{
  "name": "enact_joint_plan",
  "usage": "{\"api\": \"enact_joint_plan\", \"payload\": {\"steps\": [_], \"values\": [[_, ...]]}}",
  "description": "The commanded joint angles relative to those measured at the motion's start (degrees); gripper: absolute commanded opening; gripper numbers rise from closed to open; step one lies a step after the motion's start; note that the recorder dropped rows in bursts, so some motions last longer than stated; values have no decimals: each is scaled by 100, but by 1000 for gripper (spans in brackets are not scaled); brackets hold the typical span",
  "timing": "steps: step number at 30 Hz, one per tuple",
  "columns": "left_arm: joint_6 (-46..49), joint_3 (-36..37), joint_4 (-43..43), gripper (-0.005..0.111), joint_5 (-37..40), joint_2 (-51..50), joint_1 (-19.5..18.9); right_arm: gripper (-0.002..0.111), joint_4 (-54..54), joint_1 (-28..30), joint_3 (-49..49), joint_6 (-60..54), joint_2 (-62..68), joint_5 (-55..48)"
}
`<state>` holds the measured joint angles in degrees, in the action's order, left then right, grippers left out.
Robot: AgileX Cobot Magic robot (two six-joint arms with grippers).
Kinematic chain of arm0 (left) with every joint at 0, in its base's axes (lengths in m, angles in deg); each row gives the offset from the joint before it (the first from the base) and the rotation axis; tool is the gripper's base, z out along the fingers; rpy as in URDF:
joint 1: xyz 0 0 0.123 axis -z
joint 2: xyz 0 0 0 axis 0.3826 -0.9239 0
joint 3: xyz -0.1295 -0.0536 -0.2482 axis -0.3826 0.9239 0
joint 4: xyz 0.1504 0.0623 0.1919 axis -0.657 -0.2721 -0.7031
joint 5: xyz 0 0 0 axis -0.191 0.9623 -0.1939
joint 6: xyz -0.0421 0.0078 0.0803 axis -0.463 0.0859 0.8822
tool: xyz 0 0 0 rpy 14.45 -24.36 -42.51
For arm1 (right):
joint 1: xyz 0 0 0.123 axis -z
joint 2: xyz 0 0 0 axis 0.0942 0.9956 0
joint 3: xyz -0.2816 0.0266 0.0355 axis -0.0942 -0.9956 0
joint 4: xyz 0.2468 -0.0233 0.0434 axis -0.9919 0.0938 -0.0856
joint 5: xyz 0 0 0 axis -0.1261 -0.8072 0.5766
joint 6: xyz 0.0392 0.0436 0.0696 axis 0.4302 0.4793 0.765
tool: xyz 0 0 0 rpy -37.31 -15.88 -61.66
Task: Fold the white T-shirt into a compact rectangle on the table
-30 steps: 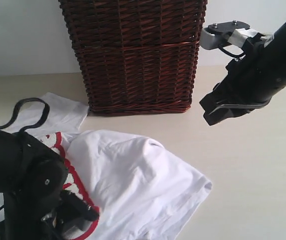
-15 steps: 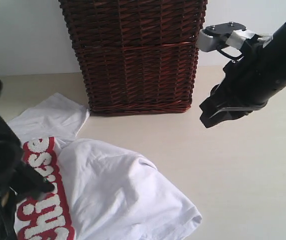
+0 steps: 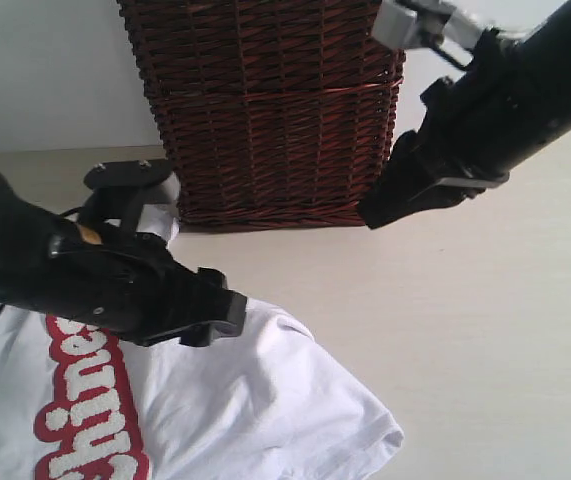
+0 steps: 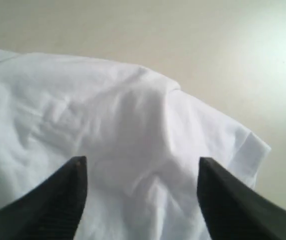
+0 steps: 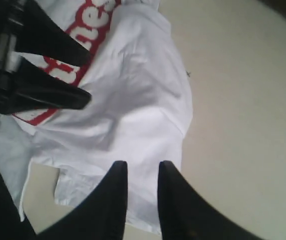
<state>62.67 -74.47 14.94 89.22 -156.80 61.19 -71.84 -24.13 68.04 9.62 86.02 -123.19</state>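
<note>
Since the left tool (image 3: 217, 312) hangs wide open and empty over the white T-shirt (image 3: 265, 400), we reckon we're lining up a fold, and next we need a pinch on its loose hem. The right tool (image 3: 377, 212) is barely parted and holding nothing. We count one shirt, rumpled on the surface (image 3: 485, 330) towards its near edge, one basket (image 3: 275, 120) and two tools.

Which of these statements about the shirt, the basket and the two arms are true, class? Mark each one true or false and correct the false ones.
1. The left gripper is open, with nothing between its fingers. True.
2. The white T-shirt lies inside the wicker basket. False: it lies on the table, in front of the basket.
3. The shirt's lettering is blue. False: it is white, outlined in red.
4. The right gripper holds nothing. True.
5. The basket lies tipped on its side. False: it stands upright.
</note>
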Motion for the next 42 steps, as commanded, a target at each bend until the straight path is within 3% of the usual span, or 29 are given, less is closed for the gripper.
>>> {"api": "enact_joint_plan", "payload": {"steps": [1, 5, 8, 16, 20, 29, 34, 42], "values": [[123, -550, 245, 62, -2, -951, 323, 23, -46, 13, 60, 133, -511, -11], [101, -1070, 255, 45, -170, -1662, 662, 23, -46, 13, 60, 133, -730, -21], [38, -1324, 255, 35, -81, -2023, 685, 23, -46, 13, 47, 156, -764, -107], [-41, -1394, -13, 31, 393, -2343, 362, 23, -46, 13, 46, 178, -764, -178], [-15, -1417, -422, 0, 682, -2288, 362, 23, -46, 13, 46, 178, -764, -178], [-238, -1417, -1332, 0, 1939, -719, 205, 23, -46, 13, 46, 178, -764, -178], [-858, -1222, -2277, 0, 3075, 528, -436, 23, -46, 13, 46, 178, -764, -178], [-843, -27, -3213, 0, 5090, 1464, -1736, 23, -46, 13, 46, 178, -764, -207]]}}
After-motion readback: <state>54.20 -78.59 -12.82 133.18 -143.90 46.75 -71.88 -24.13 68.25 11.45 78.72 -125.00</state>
